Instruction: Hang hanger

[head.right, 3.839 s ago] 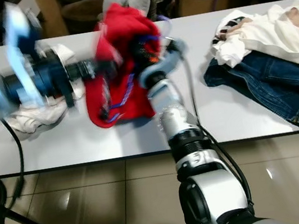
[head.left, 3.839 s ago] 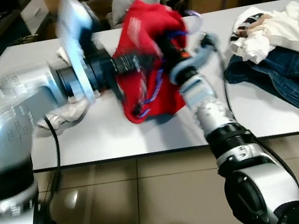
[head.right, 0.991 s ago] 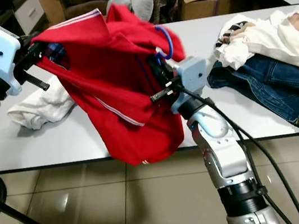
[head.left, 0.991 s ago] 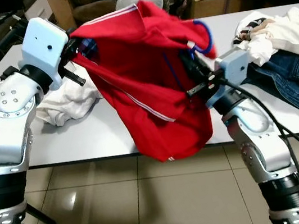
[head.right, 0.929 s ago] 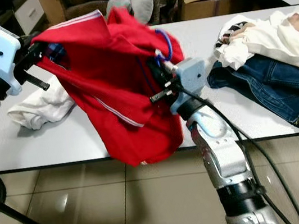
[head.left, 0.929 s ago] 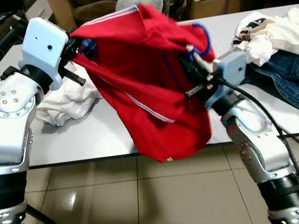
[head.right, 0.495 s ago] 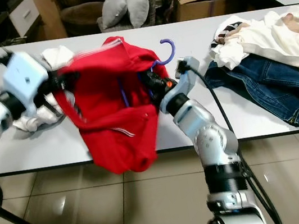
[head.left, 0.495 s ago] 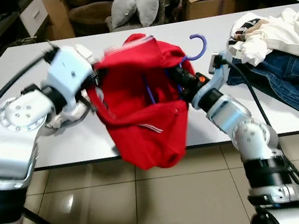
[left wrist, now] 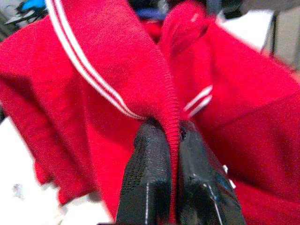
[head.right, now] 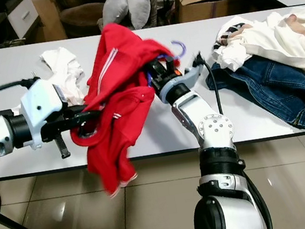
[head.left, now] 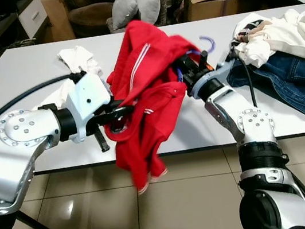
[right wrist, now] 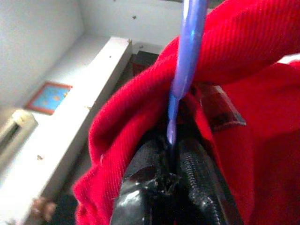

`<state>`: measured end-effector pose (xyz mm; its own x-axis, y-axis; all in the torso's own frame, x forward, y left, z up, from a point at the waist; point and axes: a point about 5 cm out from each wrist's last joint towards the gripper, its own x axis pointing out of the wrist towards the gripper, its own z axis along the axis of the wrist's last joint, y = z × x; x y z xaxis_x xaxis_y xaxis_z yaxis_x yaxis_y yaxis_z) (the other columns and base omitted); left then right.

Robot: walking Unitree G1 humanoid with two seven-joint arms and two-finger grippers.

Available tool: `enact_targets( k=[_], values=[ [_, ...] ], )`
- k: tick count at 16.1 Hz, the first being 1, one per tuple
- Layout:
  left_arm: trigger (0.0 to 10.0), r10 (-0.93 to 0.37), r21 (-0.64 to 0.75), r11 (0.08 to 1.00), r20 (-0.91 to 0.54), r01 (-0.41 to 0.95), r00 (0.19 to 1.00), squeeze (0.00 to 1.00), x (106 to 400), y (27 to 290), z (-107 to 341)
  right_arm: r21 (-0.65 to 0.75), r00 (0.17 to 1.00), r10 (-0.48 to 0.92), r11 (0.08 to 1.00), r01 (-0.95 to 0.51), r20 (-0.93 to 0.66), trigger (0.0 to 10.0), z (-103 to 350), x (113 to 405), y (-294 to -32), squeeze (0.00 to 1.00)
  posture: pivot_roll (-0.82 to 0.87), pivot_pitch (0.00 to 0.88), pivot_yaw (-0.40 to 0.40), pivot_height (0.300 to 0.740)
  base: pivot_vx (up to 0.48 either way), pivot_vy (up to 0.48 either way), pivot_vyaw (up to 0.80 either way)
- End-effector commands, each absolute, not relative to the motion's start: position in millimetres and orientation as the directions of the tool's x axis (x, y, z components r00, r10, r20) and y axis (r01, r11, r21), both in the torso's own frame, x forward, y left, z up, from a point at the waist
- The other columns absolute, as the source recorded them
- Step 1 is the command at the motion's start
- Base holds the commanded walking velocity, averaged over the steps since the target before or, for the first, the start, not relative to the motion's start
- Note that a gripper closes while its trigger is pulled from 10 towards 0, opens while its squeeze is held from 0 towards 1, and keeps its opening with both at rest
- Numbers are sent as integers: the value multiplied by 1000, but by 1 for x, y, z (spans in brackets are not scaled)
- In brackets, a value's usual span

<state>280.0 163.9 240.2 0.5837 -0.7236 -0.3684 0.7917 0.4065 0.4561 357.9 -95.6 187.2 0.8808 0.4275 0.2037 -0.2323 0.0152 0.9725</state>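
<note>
Since 0.5 s ago, my left pincer (left wrist: 171, 154), clenched on the red shirt (head.left: 143, 92) hem, dropped lower; my right pincer (right wrist: 171, 154), clamped on the blue hanger (head.left: 206, 41), keeps it inside above the table (head.left: 18, 72): dressing incomplete, hanging pending.

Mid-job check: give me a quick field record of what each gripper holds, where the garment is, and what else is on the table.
left gripper: shut on the striped hem of the red knit garment
right gripper: shut on the blue plastic hanger, red cloth bunched around the fingers
garment: held up between both arms, lower part drooping past the white table edge
hanger hook: sticks out above the right gripper
table, right: white clothes on blue jeans
table, left: white cloth
</note>
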Motion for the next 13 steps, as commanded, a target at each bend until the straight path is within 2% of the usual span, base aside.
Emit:
enact_targets(
  k=[1,2,3,5,6,7,8,9,10,11,13],
  values=[
    [1020,-668,519,436,-360,735,651,0,287,171,243,962,854,444,-85,-261,271,10000,204,360,-80,0,95,0,32,740,0,0,0],
    [0,-557,617,507,-299,602,775,0,301,185,253,960,845,483,33,-279,229,10000,201,359,-80,0,95,0,34,740,0,0,0],
    [0,-478,664,572,-208,482,853,0,310,198,267,939,862,471,168,-298,189,10000,198,360,-85,0,91,0,36,740,0,0,0],
    [0,-488,624,647,-103,439,867,0,312,200,283,924,882,440,238,-299,172,10000,197,361,-93,0,88,0,39,740,0,0,0],
    [0,-544,547,688,-45,476,838,0,310,193,292,915,879,451,270,-301,156,10000,195,360,-96,0,87,0,39,740,0,0,0],
    [2314,-573,489,719,13,495,819,0,311,187,299,896,862,487,311,-319,138,10000,193,358,-94,0,87,0,39,740,0,0,0],
    [6431,-566,435,758,70,486,821,0,316,185,305,862,839,531,366,-351,116,10000,190,355,-88,0,84,0,38,740,0,0,0],
    [10000,-559,412,774,88,481,824,0,317,184,307,847,834,541,391,-361,106,10000,189,353,-87,0,78,0,41,740,0,0,0],
    [10000,-554,396,785,101,478,826,0,318,184,309,835,832,546,409,-368,99,10000,189,353,-86,0,78,0,41,740,0,0,0],
    [10000,-591,297,788,117,539,798,1000,316,181,312,817,828,553,433,-380,92,10000,188,350,-86,0,76,0,42,740,0,0,0],
    [10000,-584,253,796,84,549,808,1000,315,187,307,806,837,540,454,-380,90,10000,189,350,-89,0,76,0,42,740,0,0,0]
  ],
)
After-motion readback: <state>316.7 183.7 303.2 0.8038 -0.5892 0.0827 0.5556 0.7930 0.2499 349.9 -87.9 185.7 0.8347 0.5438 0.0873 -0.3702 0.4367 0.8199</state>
